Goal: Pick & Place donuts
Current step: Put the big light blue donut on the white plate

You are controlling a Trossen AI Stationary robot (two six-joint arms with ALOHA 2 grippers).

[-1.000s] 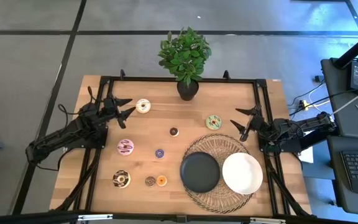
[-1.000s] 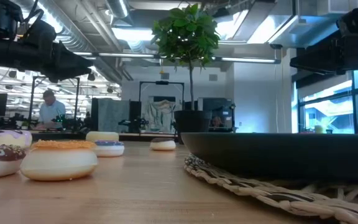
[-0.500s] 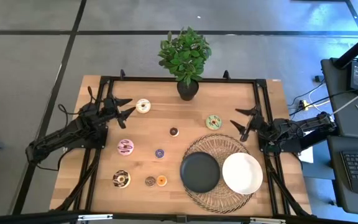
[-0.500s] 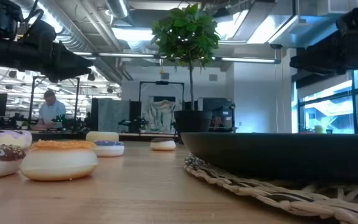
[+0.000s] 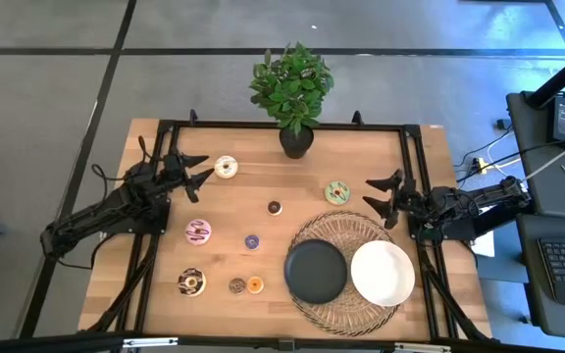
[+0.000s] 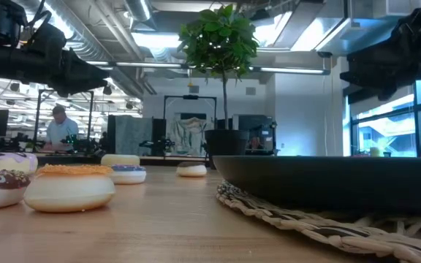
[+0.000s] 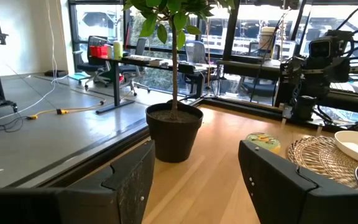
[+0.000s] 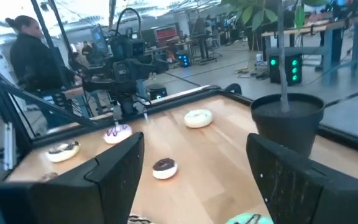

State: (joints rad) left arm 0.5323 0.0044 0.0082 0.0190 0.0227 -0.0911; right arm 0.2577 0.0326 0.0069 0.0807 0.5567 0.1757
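Observation:
Eight donuts lie flat on the wooden table: white (image 5: 226, 167), green (image 5: 336, 192), mini brown (image 5: 274, 208), pink (image 5: 198, 231), mini purple (image 5: 252, 241), chocolate (image 5: 191, 282), mini tan (image 5: 236, 285) and mini orange (image 5: 255, 285). My left gripper (image 5: 196, 169) stands open at the table's left edge, just left of the white donut and above table height. My right gripper (image 5: 381, 192) stands open at the right edge, a little right of the green donut (image 7: 263, 142). Nothing is between either pair of fingers (image 7: 129, 180) (image 8: 114, 168).
A potted plant (image 5: 293, 93) stands at the far edge's middle. A wicker mat (image 5: 346, 227) at the near right carries a black plate (image 5: 315, 271) and a white plate (image 5: 383, 274). A person (image 8: 27, 56) stands in the room beyond the table's left side.
My right gripper has rolled about the line it points along while staying in place; its fingers stay apart. The left arm and all donuts have kept still.

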